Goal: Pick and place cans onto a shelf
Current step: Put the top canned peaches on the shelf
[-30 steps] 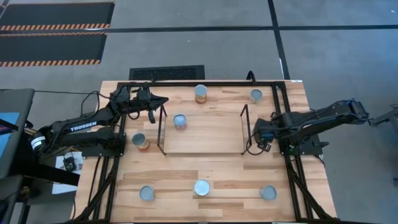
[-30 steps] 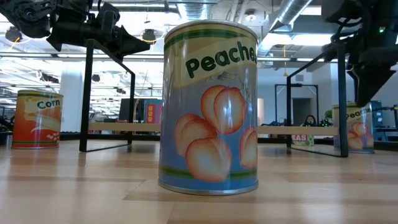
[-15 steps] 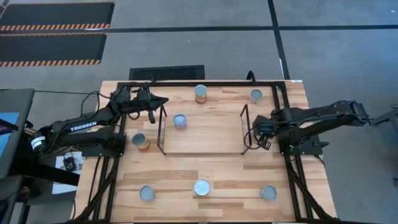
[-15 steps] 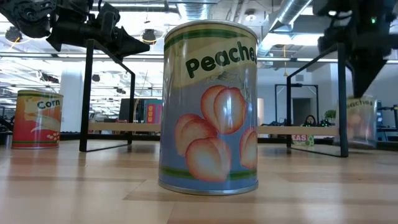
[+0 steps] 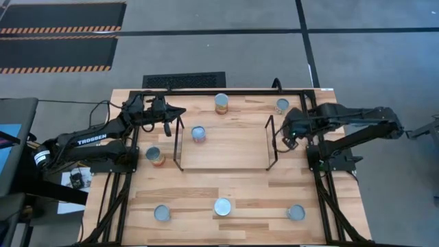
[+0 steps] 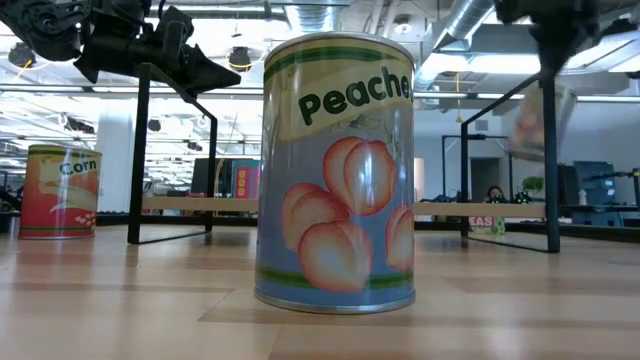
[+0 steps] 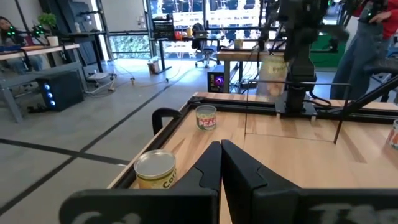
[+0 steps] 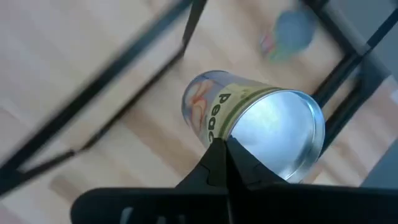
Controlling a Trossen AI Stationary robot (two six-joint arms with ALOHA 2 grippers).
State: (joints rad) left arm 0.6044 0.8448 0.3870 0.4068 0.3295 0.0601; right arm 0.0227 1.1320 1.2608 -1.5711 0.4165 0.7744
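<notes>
Blurred: lifted can (image 6: 541,118) at right upright; far can (image 8: 287,32); corn can (image 7: 155,169) label cut off

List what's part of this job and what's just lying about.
Job: shelf; peaches can gripped by right gripper; can on shelf; corn can; idle left gripper, beside the shelf.
Lying about: floor grate; striped mats.
</notes>
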